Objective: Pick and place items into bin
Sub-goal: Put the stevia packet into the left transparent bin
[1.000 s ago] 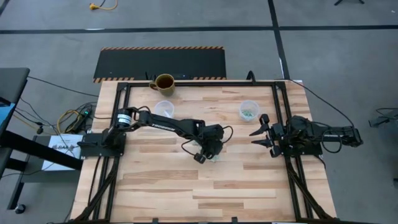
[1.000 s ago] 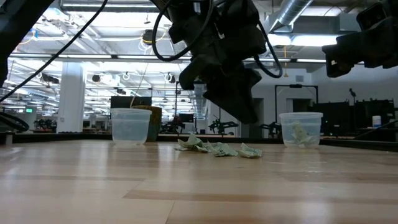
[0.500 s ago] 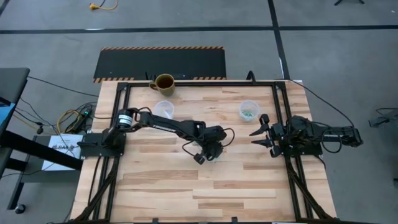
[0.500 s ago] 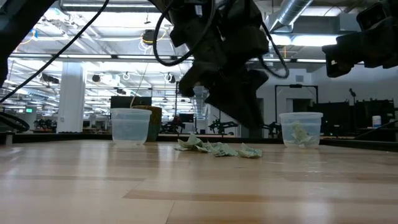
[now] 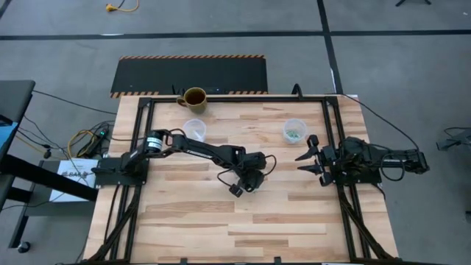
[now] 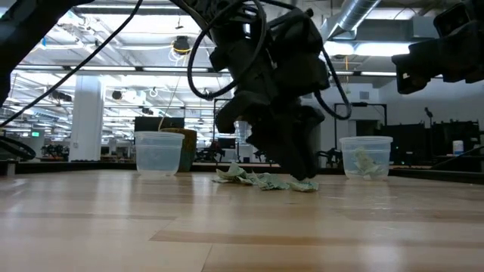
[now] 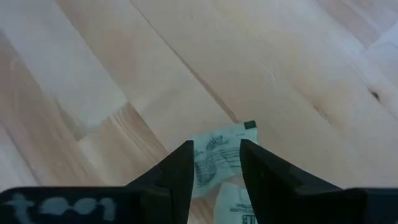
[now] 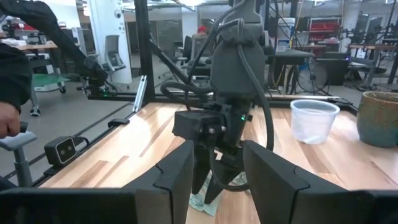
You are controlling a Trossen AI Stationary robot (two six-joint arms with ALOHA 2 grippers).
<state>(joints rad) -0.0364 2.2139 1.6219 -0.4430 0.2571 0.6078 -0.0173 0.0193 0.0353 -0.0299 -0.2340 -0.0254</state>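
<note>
Several small light-green and white wrapped pieces (image 6: 261, 180) lie in a loose pile at the table's middle. My left gripper (image 5: 246, 184) is down over this pile, open. In the left wrist view its fingers (image 7: 180, 165) stand on either side of one piece (image 7: 224, 134) that lies flat on the wood. A clear cup (image 5: 294, 131) toward the far right holds more such pieces (image 6: 366, 160). My right gripper (image 5: 305, 162) waits open at the table's right side, pointing toward the middle. My left gripper (image 7: 216, 149) comes at the pile from above, pointing down, with one wrapped piece (image 7: 214, 158) between its open fingers. The piece lies on the table. I cannot tell whether the fingers touch it.
An empty clear cup (image 5: 193, 128) stands toward the far left. A brown mug (image 5: 194, 98) sits at the far edge. Black frame rails (image 5: 335, 140) run along the table's sides. The near half of the table (image 5: 235, 228) is bare wood.
My left gripper has come down from above the pile until its fingertips reach table level among the wrapped pieces, shifting slightly toward the near edge. The pieces have stayed where they were.
</note>
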